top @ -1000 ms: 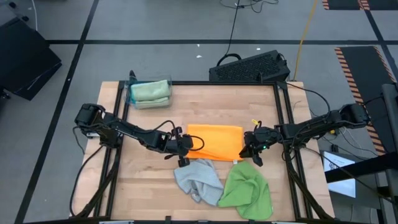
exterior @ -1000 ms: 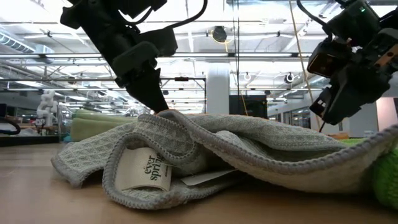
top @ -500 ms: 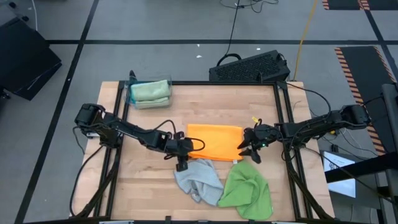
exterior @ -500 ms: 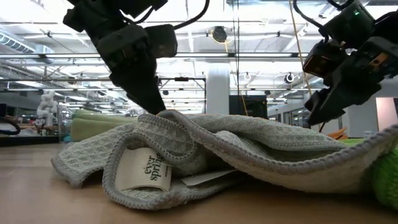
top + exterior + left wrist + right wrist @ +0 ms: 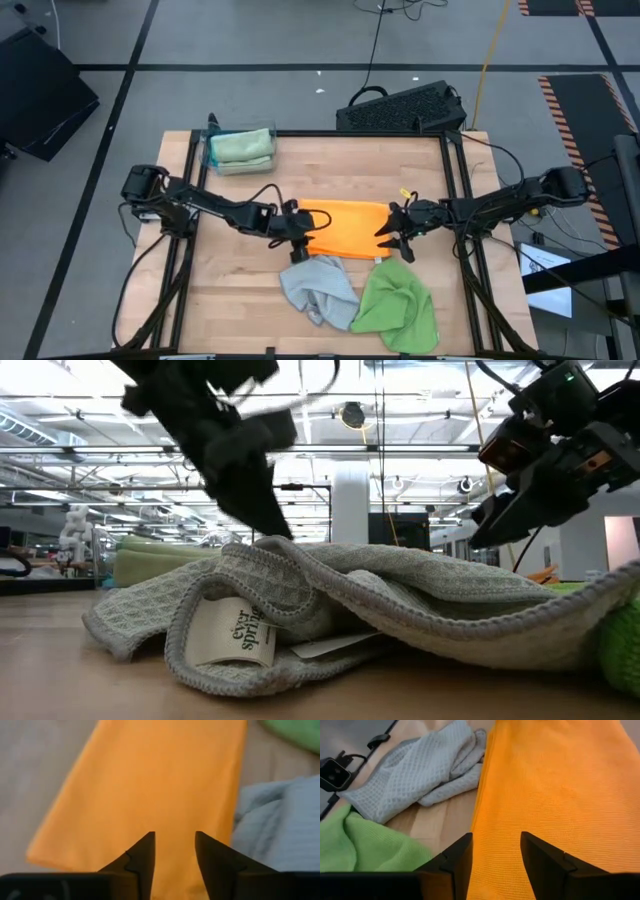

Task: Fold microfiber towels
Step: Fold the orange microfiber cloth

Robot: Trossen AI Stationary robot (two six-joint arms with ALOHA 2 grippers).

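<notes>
The left gripper's fingers (image 5: pixel 142 857) stand spread apart and empty above one short end of the flat, folded orange microfiber towel (image 5: pixel 345 228). The right gripper's fingers (image 5: pixel 457 857) are likewise parted with nothing between them over the opposite end. The towel lies mid-surface on the pale wooden surface (image 5: pixel 240 290), with a crumpled light grey waffle-weave towel (image 5: pixel 318 285) and a bunched bright green towel (image 5: pixel 398 305) near it.

L arm reaches in from left, R arm from right; left gripper (image 5: pixel 300 225) & right gripper (image 5: pixel 392 232) face each other mid-counter, both w/ fingers parted, holding nothing.
</notes>
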